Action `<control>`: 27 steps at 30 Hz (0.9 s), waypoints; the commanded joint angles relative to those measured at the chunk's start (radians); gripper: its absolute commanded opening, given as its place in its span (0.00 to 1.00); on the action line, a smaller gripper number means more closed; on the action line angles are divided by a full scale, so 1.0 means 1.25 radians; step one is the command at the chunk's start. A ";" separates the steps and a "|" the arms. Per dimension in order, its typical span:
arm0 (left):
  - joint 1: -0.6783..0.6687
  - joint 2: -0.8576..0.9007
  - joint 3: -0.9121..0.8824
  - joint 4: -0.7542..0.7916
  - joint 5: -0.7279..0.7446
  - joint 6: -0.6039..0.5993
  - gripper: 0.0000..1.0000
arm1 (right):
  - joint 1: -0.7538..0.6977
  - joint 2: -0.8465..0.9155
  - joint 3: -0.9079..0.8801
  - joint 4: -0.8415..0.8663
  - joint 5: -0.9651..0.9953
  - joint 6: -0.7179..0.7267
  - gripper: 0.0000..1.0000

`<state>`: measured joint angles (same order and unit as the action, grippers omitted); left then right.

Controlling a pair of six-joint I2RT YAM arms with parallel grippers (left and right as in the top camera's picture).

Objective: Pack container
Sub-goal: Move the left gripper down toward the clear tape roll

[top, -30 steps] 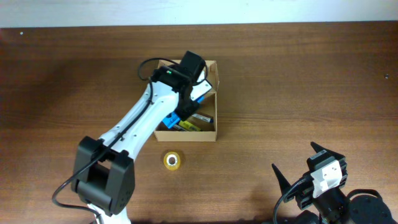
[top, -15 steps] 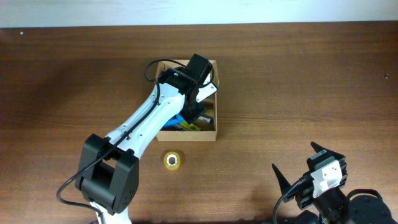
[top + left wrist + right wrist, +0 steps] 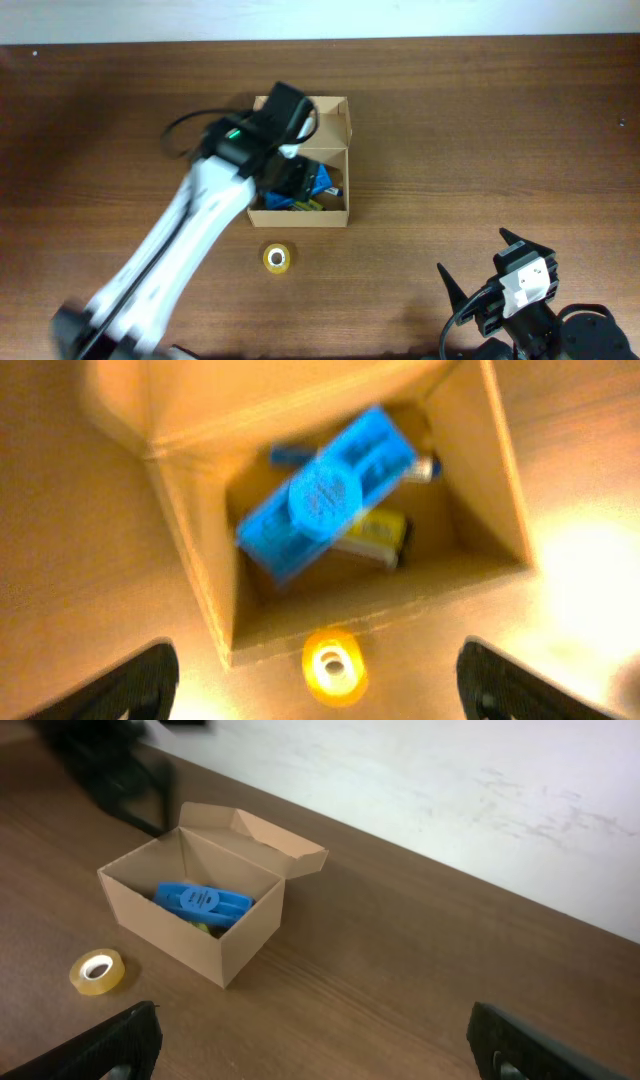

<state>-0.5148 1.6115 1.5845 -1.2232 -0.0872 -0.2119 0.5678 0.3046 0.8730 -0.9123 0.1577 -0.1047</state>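
The container [image 3: 347,170] is a tan cardboard box with its flap lid open at the far side. It also shows in the left wrist view [image 3: 200,540] and the right wrist view [image 3: 165,935]. A flat blue plastic object [image 3: 325,495] lies slanted inside it on yellow and dark items [image 3: 380,530]. It also shows in the overhead view [image 3: 318,180] and the right wrist view [image 3: 203,902]. My left gripper [image 3: 288,178] hangs above the box's left part, open and empty, and its arm is blurred. In its wrist view [image 3: 320,675] the jaws stand wide apart. My right gripper [image 3: 483,262] is open and empty near the front right.
A yellow tape roll [image 3: 278,258] lies on the wooden table just in front of the box. It shows in the left wrist view [image 3: 334,665] and the right wrist view [image 3: 97,970]. A white wall runs along the table's far edge.
My left arm has swung left and drawn back from deep inside the box. The blue object now lies free in the box. The right arm has not moved.
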 commanded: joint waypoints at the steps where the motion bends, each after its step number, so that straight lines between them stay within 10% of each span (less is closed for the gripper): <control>1: -0.023 -0.077 -0.029 -0.040 -0.009 -0.255 0.87 | -0.006 -0.004 -0.003 0.002 0.009 0.007 0.99; 18: -0.271 -0.250 -0.482 0.136 -0.027 -0.642 0.86 | -0.006 -0.004 -0.003 0.002 0.009 0.007 0.99; 27: -0.273 -0.235 -0.492 0.129 -0.021 -1.290 0.84 | -0.006 -0.004 -0.003 0.002 0.009 0.007 0.99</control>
<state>-0.8516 1.3064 0.9787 -1.0569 -0.1230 -1.4055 0.5678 0.3046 0.8726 -0.9115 0.1574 -0.1047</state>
